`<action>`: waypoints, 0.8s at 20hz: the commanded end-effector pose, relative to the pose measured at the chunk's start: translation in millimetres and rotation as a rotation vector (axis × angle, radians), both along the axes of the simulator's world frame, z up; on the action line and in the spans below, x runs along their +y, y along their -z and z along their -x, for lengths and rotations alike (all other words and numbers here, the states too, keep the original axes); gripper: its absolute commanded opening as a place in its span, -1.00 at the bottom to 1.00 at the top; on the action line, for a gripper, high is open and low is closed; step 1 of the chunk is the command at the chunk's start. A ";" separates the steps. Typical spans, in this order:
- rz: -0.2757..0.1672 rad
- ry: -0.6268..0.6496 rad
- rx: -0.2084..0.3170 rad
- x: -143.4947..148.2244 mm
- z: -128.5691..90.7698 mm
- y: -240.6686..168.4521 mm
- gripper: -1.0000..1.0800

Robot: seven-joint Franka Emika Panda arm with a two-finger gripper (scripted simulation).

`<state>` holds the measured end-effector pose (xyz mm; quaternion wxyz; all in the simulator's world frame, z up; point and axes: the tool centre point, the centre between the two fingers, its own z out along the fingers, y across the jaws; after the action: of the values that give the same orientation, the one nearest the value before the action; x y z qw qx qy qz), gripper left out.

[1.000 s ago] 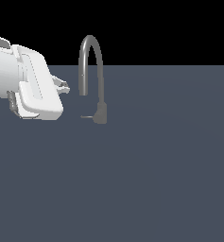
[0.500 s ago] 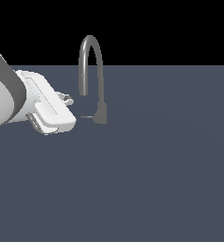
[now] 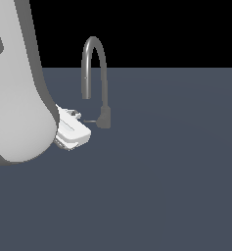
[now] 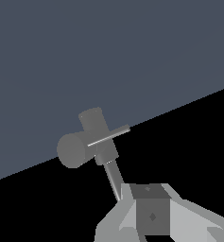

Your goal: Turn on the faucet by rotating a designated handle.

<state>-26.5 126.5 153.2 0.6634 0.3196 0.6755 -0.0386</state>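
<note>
Where the exterior view looks across the scene, the tabletop (image 3: 161,186) is the largest thing, a flat dark blue-grey surface running back to a black background. Next in size is the robot arm (image 3: 17,88), a big white-and-grey body filling the exterior view's left. Dark lettering sits on its upper part at the frame edge, but it is cut off and too small to read.

The faucet (image 3: 94,73) stands on the tabletop just to the exterior view's right of the arm. It is a slim grey arched tube rising from a short, thicker cylinder base (image 3: 105,117), with the spout end curving down on the arm's side. In the wrist view the base (image 4: 92,137) shows as two stubby grey cylinders joined crosswise.

The gripper (image 3: 81,122) pokes out from the arm's lower end, a white block low over the tabletop and pointed at the base of the faucet. In the wrist view its grey and white parts (image 4: 151,215) fill the lower edge of the frame.

Smallest is the handle (image 3: 91,121), a thin grey rod sticking out sideways from the base toward the gripper. In the wrist view the handle (image 4: 113,177) ends short of the gripper, with a clear gap between them. Whether the jaws are spread or closed I cannot tell, since the fingertips are not clearly shown in either view.
</note>
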 end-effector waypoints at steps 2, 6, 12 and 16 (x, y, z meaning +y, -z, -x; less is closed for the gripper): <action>0.059 -0.057 0.002 -3.0 -4.8 13.6 -1.00; 0.127 -0.120 0.004 -7.5 -10.5 28.7 -1.00; 0.229 -0.213 0.007 -15.9 -20.0 50.3 -1.00; 0.290 -0.267 0.010 -21.7 -26.2 62.5 -1.00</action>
<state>-2.7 106.8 95.2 0.6964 0.1437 0.7014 -0.0480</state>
